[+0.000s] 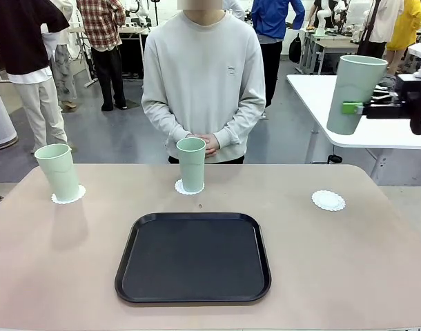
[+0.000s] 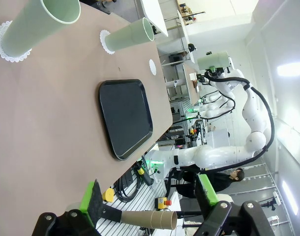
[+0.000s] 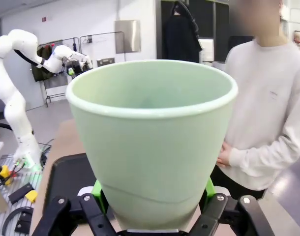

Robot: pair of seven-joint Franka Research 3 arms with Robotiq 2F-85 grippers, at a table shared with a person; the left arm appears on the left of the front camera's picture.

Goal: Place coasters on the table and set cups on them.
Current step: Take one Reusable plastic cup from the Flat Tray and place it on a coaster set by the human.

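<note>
Two mint-green cups stand on white lacy coasters on the tan table (image 1: 348,276): one cup (image 1: 59,172) at the far left on its coaster (image 1: 70,196), another cup (image 1: 192,164) at the far middle. A bare coaster (image 1: 328,200) lies at the far right. High above the right edge, my right gripper (image 1: 353,108) is shut on a third cup (image 1: 353,83); in the right wrist view this cup (image 3: 150,142) sits between the green pads (image 3: 97,189). My left gripper (image 2: 149,196) is open, holding nothing, off the table's near edge, facing the cups (image 2: 39,24) and the bare coaster (image 2: 153,67).
A black rounded tray (image 1: 193,256) lies in the middle near the front edge. A person (image 1: 203,76) stands at the far side with hands clasped behind the middle cup. A white table (image 1: 321,89) stands behind at the right.
</note>
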